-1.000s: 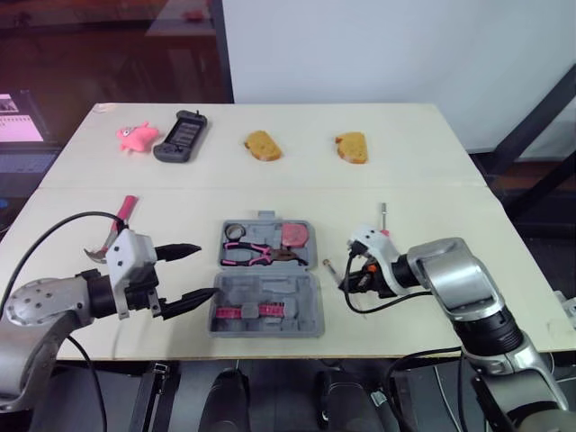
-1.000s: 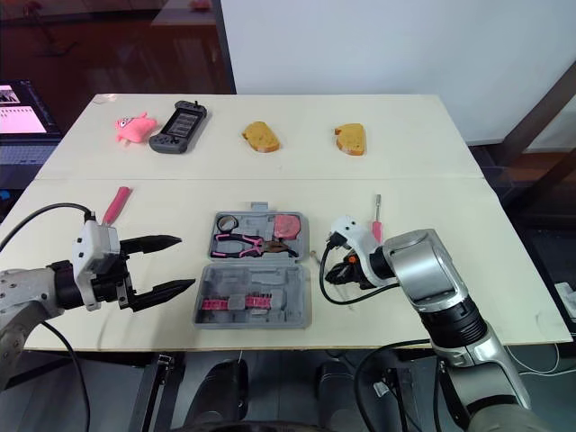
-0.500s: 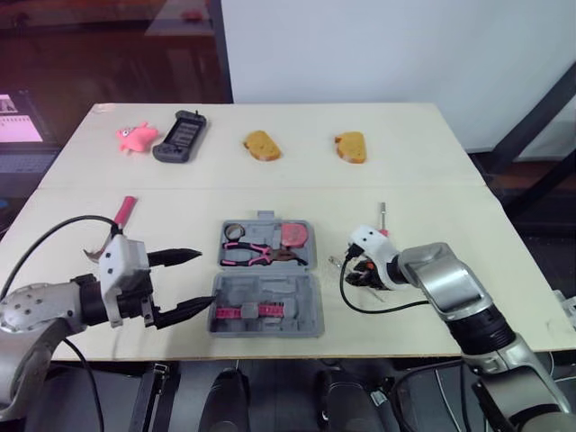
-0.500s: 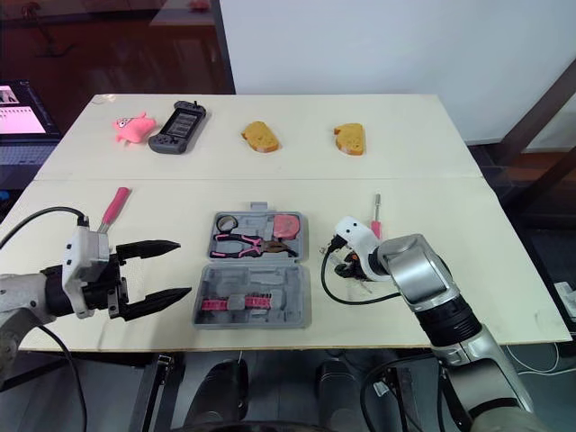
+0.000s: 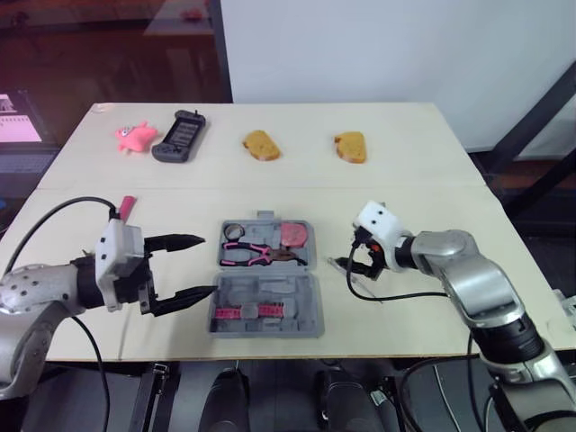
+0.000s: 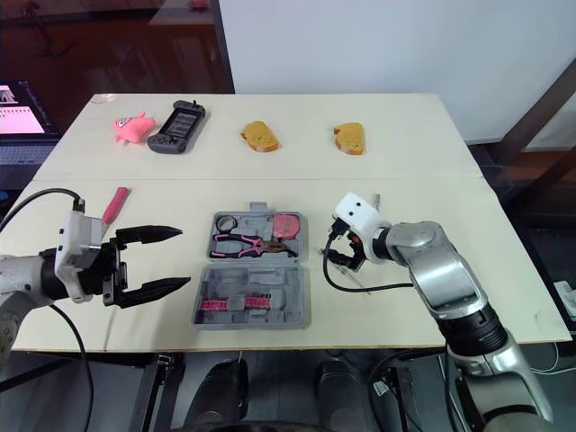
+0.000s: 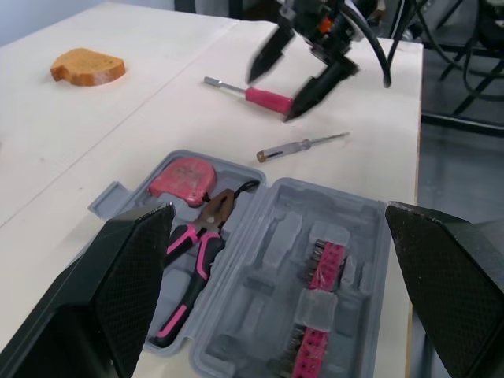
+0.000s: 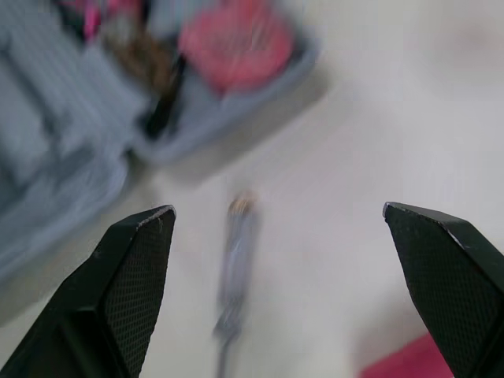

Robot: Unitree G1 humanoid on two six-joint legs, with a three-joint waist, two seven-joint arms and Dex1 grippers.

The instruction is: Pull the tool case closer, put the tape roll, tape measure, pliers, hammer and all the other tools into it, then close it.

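right gripper [image 7: 276,94] has risen above the small screwdriver [image 7: 301,146], fingers apart, empty; left gripper [image 5: 207,265] fingers also apart; that tool still needs packing.

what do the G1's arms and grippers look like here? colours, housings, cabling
The left arm and right arm are rounded silver-grey shells with black joints. Each wrist carries a white boxy housing. The left gripper and right gripper each have two black tapered fingers, pads cross-hatched. A loose black cable loops off each wrist.
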